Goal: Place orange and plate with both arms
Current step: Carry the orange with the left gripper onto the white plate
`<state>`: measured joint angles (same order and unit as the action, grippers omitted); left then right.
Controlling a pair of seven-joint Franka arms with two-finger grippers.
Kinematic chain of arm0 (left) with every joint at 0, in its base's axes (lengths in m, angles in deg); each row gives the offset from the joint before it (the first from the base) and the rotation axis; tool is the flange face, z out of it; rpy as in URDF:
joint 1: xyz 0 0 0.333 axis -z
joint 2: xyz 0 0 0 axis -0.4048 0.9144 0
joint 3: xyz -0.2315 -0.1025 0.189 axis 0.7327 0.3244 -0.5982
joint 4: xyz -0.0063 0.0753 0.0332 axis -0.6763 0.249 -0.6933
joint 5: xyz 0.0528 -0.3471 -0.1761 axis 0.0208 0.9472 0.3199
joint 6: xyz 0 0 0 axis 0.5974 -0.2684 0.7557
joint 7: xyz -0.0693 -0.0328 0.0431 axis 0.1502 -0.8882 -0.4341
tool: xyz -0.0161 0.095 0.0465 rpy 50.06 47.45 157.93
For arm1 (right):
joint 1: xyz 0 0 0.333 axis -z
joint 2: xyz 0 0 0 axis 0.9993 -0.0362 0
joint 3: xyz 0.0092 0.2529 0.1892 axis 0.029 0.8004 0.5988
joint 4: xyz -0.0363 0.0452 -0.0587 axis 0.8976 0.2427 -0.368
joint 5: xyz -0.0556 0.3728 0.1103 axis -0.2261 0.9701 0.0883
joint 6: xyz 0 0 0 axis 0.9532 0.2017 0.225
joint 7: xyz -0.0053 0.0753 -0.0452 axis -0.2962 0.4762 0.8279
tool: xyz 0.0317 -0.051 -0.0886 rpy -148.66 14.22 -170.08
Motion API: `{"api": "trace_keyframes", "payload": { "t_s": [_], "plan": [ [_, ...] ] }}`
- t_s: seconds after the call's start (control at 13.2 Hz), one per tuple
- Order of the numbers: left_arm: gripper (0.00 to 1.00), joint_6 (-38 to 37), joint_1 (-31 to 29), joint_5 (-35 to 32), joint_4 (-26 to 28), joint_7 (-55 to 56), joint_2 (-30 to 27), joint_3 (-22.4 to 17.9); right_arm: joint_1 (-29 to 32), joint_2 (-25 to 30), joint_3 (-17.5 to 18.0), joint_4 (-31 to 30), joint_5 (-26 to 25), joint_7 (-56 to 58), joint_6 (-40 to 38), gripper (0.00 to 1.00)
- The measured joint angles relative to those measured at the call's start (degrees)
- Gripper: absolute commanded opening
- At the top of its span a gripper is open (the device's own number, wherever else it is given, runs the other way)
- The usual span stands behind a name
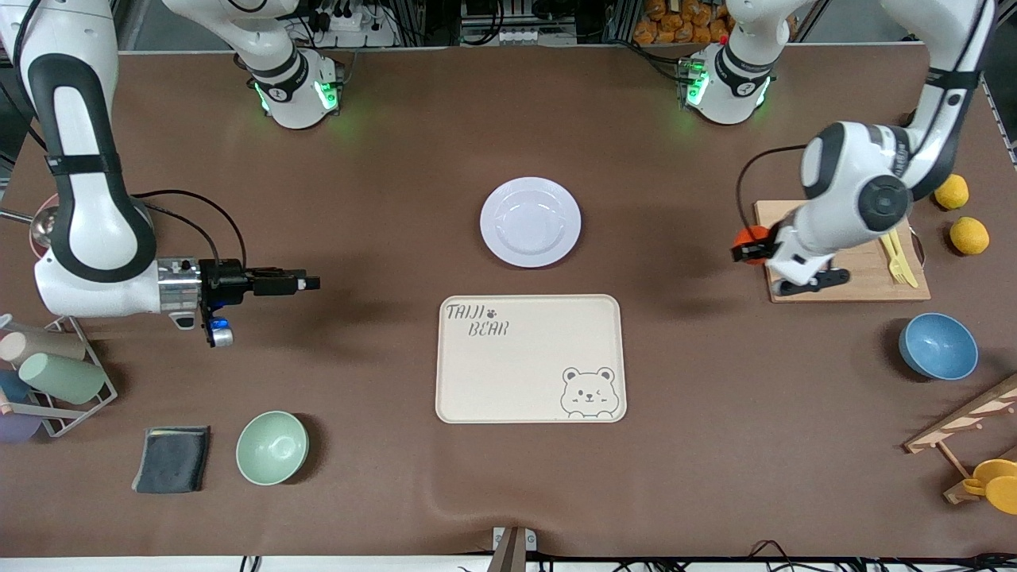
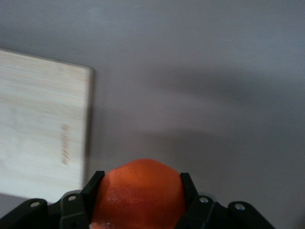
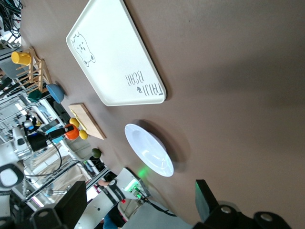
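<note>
My left gripper (image 1: 748, 245) is shut on the small red-orange orange (image 1: 752, 237) and holds it in the air over the edge of a wooden cutting board (image 1: 850, 274) that faces the plate. In the left wrist view the orange (image 2: 140, 193) sits between both black fingers (image 2: 91, 191), beside the board (image 2: 43, 138). The pale lavender-white plate (image 1: 530, 222) lies empty at mid table, farther from the front camera than the cream bear tray (image 1: 531, 359). My right gripper (image 1: 308, 282) is open and empty, above bare table toward the right arm's end. Its wrist view shows the plate (image 3: 148, 150) and the tray (image 3: 114, 52).
Two yellow lemons (image 1: 951, 191) (image 1: 969, 235) lie beside the board, and yellow cutlery (image 1: 898, 258) lies on it. A blue bowl (image 1: 938, 345), a green bowl (image 1: 272, 447), a dark cloth (image 1: 172, 458), a cup rack (image 1: 56, 373) and a wooden stand (image 1: 965, 433) sit near the table's ends.
</note>
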<state>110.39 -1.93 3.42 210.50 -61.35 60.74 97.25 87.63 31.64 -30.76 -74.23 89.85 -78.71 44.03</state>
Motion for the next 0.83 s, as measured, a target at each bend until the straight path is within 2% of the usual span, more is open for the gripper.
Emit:
{"api": "trace_keyframes", "payload": {
  "t_s": [0.15,0.3,0.53,0.83],
  "plan": [
    [0.00,-2.2,0.7,0.1,-3.6,12.0,0.4,8.0,-0.1,0.0,0.2,-1.0,0.9,0.0,0.0,1.00],
    [0.00,-2.3,4.0,0.3,-5.5,22.7,2.7,11.8,-0.4,0.0,0.5,-2.3,3.1,0.1,-0.1,1.00],
    [0.00,-1.6,13.8,0.3,-8.7,36.8,8.9,12.2,-2.3,-0.1,0.6,-3.8,4.5,2.1,1.2,1.00],
    [0.04,5.2,23.3,-0.3,-10.3,48.5,16.1,10.9,-4.4,-0.1,0.7,-6.0,8.0,8.9,2.4,1.00]
  ]
}}
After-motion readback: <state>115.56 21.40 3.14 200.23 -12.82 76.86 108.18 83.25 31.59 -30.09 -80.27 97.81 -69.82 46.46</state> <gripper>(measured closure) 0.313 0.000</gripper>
